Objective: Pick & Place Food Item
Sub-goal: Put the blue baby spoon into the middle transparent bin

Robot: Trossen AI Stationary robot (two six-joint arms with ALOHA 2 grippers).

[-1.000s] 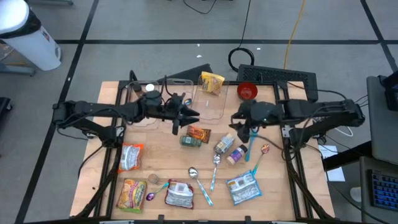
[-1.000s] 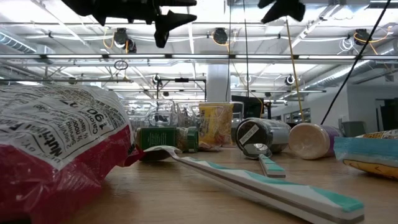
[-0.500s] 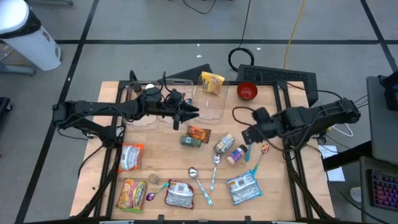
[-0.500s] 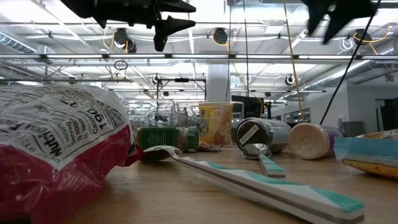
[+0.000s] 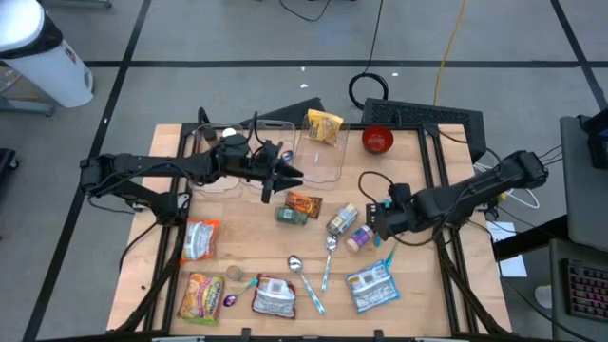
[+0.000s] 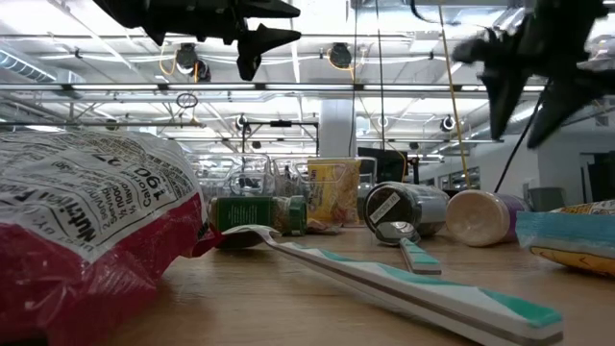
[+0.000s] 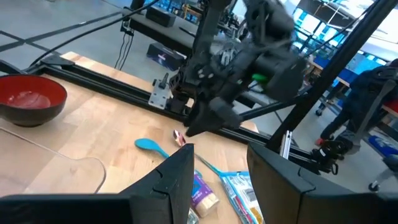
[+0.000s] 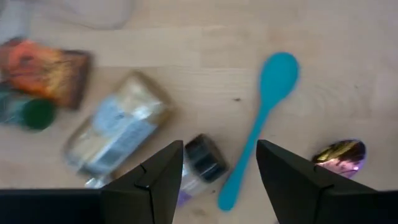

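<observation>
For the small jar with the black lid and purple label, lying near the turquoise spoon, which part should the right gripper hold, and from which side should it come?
Grip the small jar across its round body, coming from straight above. It lies on its side, so the curved sides face outward. The open right gripper hangs just over it. Keep the fingers clear of the turquoise spoon close beside it.

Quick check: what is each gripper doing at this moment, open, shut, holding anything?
Left gripper: open, empty, raised above the clear tray.
Right gripper: open, empty, above the small purple-labelled jar and teal spoon.
</observation>
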